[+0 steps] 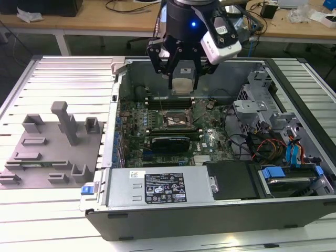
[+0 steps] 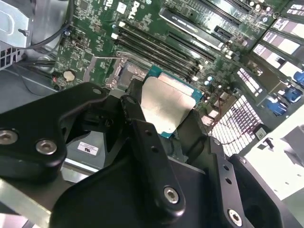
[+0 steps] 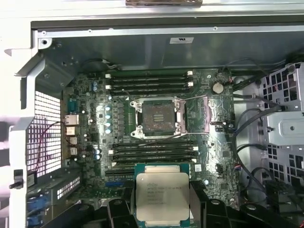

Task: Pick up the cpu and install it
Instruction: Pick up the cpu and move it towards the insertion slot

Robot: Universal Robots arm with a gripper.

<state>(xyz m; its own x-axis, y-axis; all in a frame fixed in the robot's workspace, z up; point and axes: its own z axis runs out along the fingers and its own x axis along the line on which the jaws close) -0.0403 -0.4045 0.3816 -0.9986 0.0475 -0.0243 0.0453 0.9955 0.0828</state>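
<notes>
The cpu (image 1: 181,85) (image 2: 164,102) (image 3: 162,194) is a flat square chip with a silvery metal top and a green edge. My gripper (image 1: 181,84) is shut on it, black fingers (image 2: 137,123) clamping two opposite sides. It hangs in the air above the open computer case, over the far part of the motherboard (image 1: 173,126). The open socket (image 1: 175,122) (image 3: 157,117) with its metal frame lies below, toward the near side of the cpu in the exterior view. In the second wrist view the socket (image 2: 128,76) is partly hidden behind the held chip.
The case (image 1: 210,210) has tall walls around the board. Memory slots (image 3: 149,80) flank the socket. A power supply (image 1: 163,186) sits at the front, drive cages and cables (image 1: 273,142) at the exterior view's right. A grey fixture plate (image 1: 50,152) lies outside at the exterior view's left.
</notes>
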